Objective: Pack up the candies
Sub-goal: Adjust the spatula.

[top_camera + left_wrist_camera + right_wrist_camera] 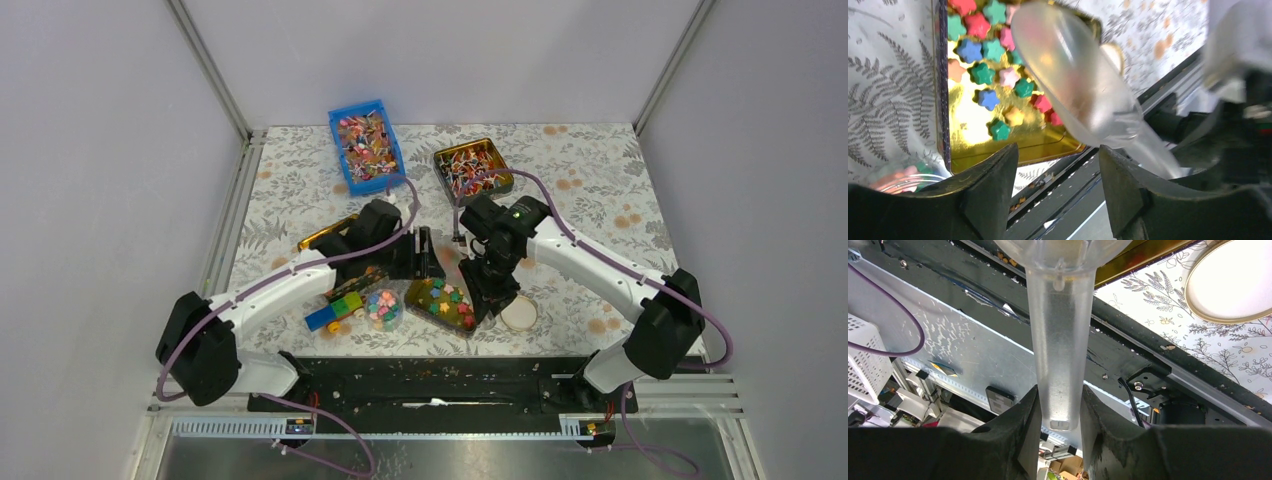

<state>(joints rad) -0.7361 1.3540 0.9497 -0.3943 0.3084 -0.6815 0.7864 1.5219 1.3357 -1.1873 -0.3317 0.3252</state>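
Nearest the arm bases, a black mounting rail [430,372] runs along the worktop [600,170] edge.

Just beyond it, left to right:
- A row of blue, green and yellow blocks [335,310].
- A small clear jar [383,308], upright, holding mixed coloured pieces.
- An open gold tin [973,135].
- A round pale lid [518,314], lying flat just beside the tin.

The candies [982,73], star-shaped in pink, green, blue and orange, lie loose in the gold tin. They cover most of its floor, and one end is bare. The jar stands just beside the tin, apart from it.

Right hand [1060,410]: the fingers are pressed onto the handle of a clear plastic scoop [1073,85], pinching it firmly. The scoop bowl lies tilted over one side of the tin. Whether it touches the candies cannot be told.

Left hand [1058,165]: the fingers are spread with nothing between them. It is poised above the tin's edge on the jar side, near the scoop and apart from it.

Behind the left arm, a gold-coloured flat piece [325,232] is partly hidden.

At the far side stand a blue bin [341,150] of twisted-wrapper sweets and a second gold tin [462,146] of mixed sweets. Both are well apart from the hands.
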